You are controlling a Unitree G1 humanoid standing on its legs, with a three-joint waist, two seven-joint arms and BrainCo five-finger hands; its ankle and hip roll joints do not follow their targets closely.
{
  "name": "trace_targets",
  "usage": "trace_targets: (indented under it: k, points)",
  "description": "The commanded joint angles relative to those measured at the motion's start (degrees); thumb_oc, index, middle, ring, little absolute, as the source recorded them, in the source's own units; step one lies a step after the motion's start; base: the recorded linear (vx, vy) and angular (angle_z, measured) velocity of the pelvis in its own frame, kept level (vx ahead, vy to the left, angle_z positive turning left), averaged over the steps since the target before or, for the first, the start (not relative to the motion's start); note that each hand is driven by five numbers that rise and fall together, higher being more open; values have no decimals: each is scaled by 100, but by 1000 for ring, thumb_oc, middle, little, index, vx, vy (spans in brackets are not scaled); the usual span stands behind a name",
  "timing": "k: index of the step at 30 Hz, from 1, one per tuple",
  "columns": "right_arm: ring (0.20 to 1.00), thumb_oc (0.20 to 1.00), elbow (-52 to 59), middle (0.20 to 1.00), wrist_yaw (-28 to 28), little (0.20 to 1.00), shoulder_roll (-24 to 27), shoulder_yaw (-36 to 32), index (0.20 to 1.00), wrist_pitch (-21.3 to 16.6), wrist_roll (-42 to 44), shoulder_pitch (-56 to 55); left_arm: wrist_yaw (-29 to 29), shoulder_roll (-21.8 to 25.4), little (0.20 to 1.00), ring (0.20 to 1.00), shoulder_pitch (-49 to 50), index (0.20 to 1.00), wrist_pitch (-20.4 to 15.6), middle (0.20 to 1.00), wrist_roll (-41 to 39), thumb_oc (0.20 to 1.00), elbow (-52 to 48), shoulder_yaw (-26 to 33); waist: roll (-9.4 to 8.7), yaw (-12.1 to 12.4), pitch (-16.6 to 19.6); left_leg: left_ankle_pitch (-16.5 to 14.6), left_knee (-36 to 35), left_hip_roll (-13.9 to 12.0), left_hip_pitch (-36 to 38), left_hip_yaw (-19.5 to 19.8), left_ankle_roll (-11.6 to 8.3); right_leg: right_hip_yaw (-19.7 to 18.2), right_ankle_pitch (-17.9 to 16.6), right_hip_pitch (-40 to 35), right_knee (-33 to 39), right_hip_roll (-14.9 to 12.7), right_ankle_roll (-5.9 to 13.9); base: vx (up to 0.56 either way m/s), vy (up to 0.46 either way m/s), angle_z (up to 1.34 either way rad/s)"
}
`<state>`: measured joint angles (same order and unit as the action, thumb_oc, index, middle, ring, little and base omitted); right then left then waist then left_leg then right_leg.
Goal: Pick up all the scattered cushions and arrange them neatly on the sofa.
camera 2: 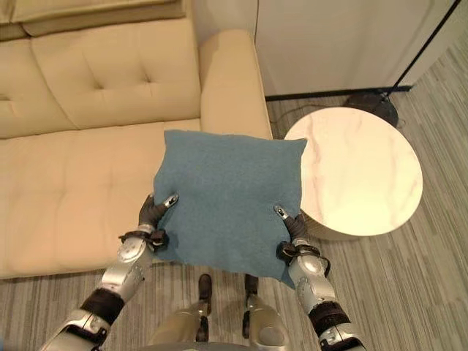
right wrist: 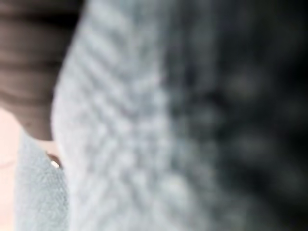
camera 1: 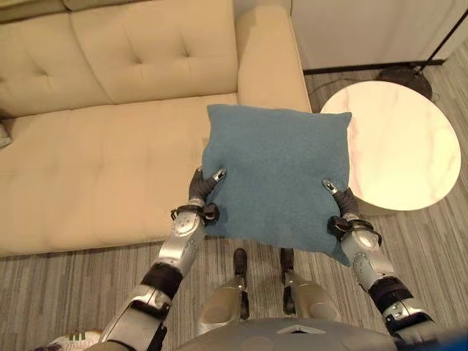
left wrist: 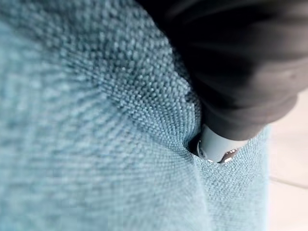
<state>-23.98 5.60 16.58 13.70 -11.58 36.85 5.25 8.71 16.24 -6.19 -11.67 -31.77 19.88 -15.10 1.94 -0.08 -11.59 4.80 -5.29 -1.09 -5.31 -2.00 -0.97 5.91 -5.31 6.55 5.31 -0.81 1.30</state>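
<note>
Cream upholstery fills the upper left of the head views: a tufted sofa (camera 1: 110, 146) with its armrest (camera 1: 267, 62) at about one o'clock, and a round white marble side table (camera 1: 402, 146) at three o'clock on grey striped flooring (camera 1: 73, 292). At the centre, a blue cushion (camera 1: 278, 179) is held up flat in the air, over the front edge of the seat and just beside the table. The left hand (camera 1: 202, 186) pinches the cushion's edge at eight o'clock, thumb on top and fingers hidden beneath; the right hand (camera 1: 338, 194) grips the opposite edge at four o'clock the same way. To do this step well, I judge both hands should keep an even hold so the cushion stays level, carry it toward twelve o'clock, and set it upright against the backrest (camera 1: 146, 44), beside the armrest.
</note>
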Motion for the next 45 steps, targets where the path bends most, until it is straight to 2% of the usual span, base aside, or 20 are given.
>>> trace_targets:
  k: [1, 8, 11, 13, 15, 16, 19, 22, 26, 27, 28, 29, 33, 35, 36, 39, 41, 45]
  points:
    - [200, 200, 625, 200, -375, 200, -289, -8, 200, -518, -424, 51, -381, -144, 200, 200, -342, 200, -515, 200, 88, 200, -154, 20, -454, 27, 671, -746, 233, 162, 203, 281, -101, 208, 367, -203, -56, -376, 499, 12, -56, 31]
    - [200, 200, 1506, 200, -287, 200, 119, -140, 200, -578, -1270, -266, -536, -105, 200, 200, 434, 200, -532, 200, -78, 200, -800, 320, -466, 220, 722, -693, 534, 210, 5, 823, -190, 790, 554, -477, -36, -428, 396, -36, -60, 67]
    - [200, 200, 1651, 200, -157, 200, 305, -267, 200, -581, -1629, -265, -656, -27, 200, 200, 534, 200, -553, 200, -137, 200, -903, 352, -476, 337, 601, -662, 894, 319, -388, 872, -300, 1150, 571, -487, -55, -529, 359, -134, -11, 87]
    - [200, 200, 1644, 200, -10, 200, 329, -353, 200, -563, -1843, -270, -668, -10, 200, 200, 506, 200, -538, 200, -113, 200, -838, 287, -443, 343, 600, -578, 843, 243, -488, 650, -312, 1569, 576, -532, -75, -623, 359, -84, 44, 123]
    - [200, 200, 1671, 200, 14, 200, 322, -393, 200, -539, -1882, -285, -678, -20, 200, 200, 503, 200, -528, 200, -124, 200, -819, 262, -452, 307, 587, -579, 851, 153, -498, 329, -292, 1800, 580, -568, -90, -687, 371, -24, 80, 163]
    - [200, 200, 1661, 200, 9, 200, 296, -371, 200, -521, -1918, -275, -708, -22, 200, 200, 545, 200, -538, 200, -127, 200, -832, 268, -474, 275, 599, -614, 827, 26, -439, -94, -254, 1995, 583, -624, -95, -748, 403, 23, 117, 127]
    - [200, 200, 1646, 200, -78, 200, 244, -273, 200, -463, -1952, -239, -754, 25, 200, 200, 656, 200, -474, 200, -75, 200, -854, 300, -548, 320, 632, -630, 749, 11, -323, -242, -214, 2068, 588, -746, -103, -783, 425, 58, 101, 51]
    - [200, 200, 1652, 200, -155, 200, 143, -132, 200, -444, -2005, -182, -800, 120, 200, 200, 825, 200, -386, 200, 32, 200, -987, 349, -679, 413, 660, -679, 646, 119, -194, -113, -97, 1886, 686, -756, -321, -792, 421, 89, 149, 12]
    - [200, 200, 1689, 200, -193, 200, 74, -56, 200, -421, -2087, -104, -817, 263, 200, 200, 792, 200, -334, 200, 94, 200, -1051, 367, -735, 467, 566, -734, 609, 256, -47, 10, 93, 1498, 907, -499, -1042, -843, 410, 34, 131, 10]
    - [200, 200, 1729, 200, -182, 200, 54, -73, 200, -434, -2099, -131, -806, 285, 200, 200, 764, 200, -332, 200, 100, 200, -1062, 338, -739, 436, 527, -742, 632, 291, -29, 50, 127, 1319, 929, -414, -1224, -825, 391, 29, 97, -1]
    - [200, 200, 1750, 200, -179, 200, 38, -96, 200, -435, -2106, -153, -790, 306, 200, 200, 719, 200, -345, 200, 91, 200, -1078, 310, -742, 340, 502, -729, 635, 328, -37, 121, 161, 962, 926, -239, -1383, -711, 381, 60, 115, 3]
    - [200, 200, 1722, 200, -186, 200, 41, -92, 200, -419, -2135, -170, -791, 309, 200, 200, 710, 200, -373, 200, 111, 200, -1084, 287, -741, 207, 502, -751, 578, 404, 68, 229, 214, 228, 936, -61, -1392, -384, 447, 76, 105, 14]
    - [200, 200, 1695, 200, -282, 200, 78, -46, 200, -397, -2060, -265, -832, 293, 200, 200, 714, 200, -392, 200, 155, 200, -1077, 194, -766, 102, 508, -741, 555, 541, 147, 518, 264, -337, 784, 143, -1202, -76, 427, 111, 18, 24]
    - [200, 200, 1645, 200, -280, 200, 97, -92, 200, -410, -2037, -295, -853, 244, 200, 200, 698, 200, -398, 200, 168, 200, -1050, 185, -798, 95, 530, -781, 602, 591, 159, 616, 220, -383, 694, 2, -1019, -60, 409, 103, -101, 44]
    - [200, 200, 1680, 200, -275, 200, 144, -180, 200, -409, -2015, -377, -888, 200, 200, 200, 674, 200, -405, 200, 106, 200, -1063, 148, -827, 78, 548, -853, 777, 624, 120, 652, 125, -338, 686, -107, -909, -77, 369, 120, -146, 54]
    - [200, 200, 1718, 200, -239, 200, 204, -292, 200, -432, -1973, -443, -915, 149, 200, 200, 631, 200, -417, 200, 72, 200, -1054, 85, -862, 11, 533, -964, 1138, 628, -9, 539, 27, -165, 667, -281, -762, -158, 361, 52, -74, 62]
    - [200, 200, 1716, 200, -262, 200, 270, -369, 200, -412, -1928, -471, -964, 84, 200, 200, 651, 200, -401, 200, 12, 200, -1025, 71, -858, -60, 543, -1033, 1494, 436, -163, 225, -86, 24, 650, -536, -557, -226, 343, 80, -36, 67]
    - [200, 200, 1708, 200, -282, 200, 252, -362, 200, -404, -1851, -431, -933, 92, 200, 200, 639, 200, -360, 200, 0, 200, -1024, 80, -882, -25, 540, -911, 1471, 259, -363, 161, -134, 85, 641, -633, -424, -265, 357, 59, 23, 35]
